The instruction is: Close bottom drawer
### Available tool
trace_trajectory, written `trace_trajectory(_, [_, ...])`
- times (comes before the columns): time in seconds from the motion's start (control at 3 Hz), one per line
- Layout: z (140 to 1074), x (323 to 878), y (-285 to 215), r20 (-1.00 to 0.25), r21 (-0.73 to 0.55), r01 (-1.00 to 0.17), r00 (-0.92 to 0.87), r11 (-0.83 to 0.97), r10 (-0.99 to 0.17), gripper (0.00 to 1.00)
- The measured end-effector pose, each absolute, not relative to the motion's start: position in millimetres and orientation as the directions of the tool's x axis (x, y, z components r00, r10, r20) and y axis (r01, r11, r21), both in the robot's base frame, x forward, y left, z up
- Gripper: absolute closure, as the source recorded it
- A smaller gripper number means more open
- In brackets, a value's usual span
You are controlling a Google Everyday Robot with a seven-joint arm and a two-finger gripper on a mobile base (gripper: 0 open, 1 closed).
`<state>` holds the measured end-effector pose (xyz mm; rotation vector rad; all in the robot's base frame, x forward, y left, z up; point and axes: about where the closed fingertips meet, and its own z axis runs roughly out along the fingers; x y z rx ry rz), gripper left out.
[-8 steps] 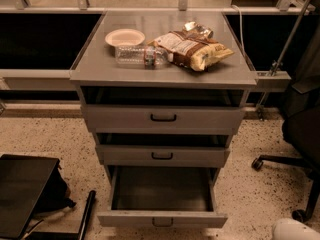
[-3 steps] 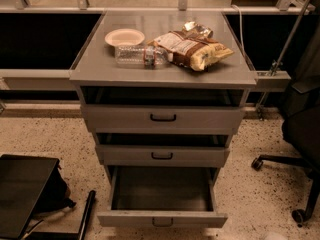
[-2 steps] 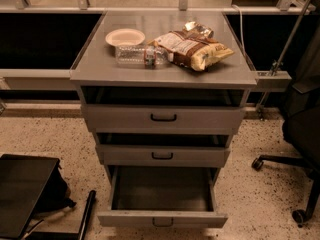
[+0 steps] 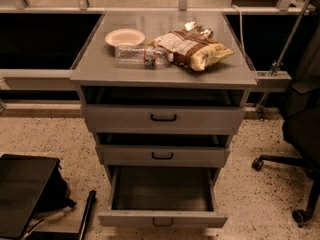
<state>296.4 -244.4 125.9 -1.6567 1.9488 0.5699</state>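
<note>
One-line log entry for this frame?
stage: close not yet done | bottom drawer: pulled well out, nothing seen inside | hand: out of view | cabinet top: plate, bottle, chip bag

Bottom drawer [image 4: 162, 199], lowest of three, grey metal, pulled well out, deep box interior exposed, flat front level, black loop handle [image 4: 163, 222] centred.

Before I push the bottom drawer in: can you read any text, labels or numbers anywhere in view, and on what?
No text can be read.
Snack bags: print too blurred to read.
Bottle: label too blurred to read.
Bottom drawer, open: no marking shows on its front.
End effector: not in view.
</note>
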Motion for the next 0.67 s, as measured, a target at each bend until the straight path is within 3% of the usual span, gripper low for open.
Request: trace_trajectory(0.67, [118.9,304.6,-248.9,-0.650,-0.013,-0.985,-0.121,0.170,-0.750,0.00])
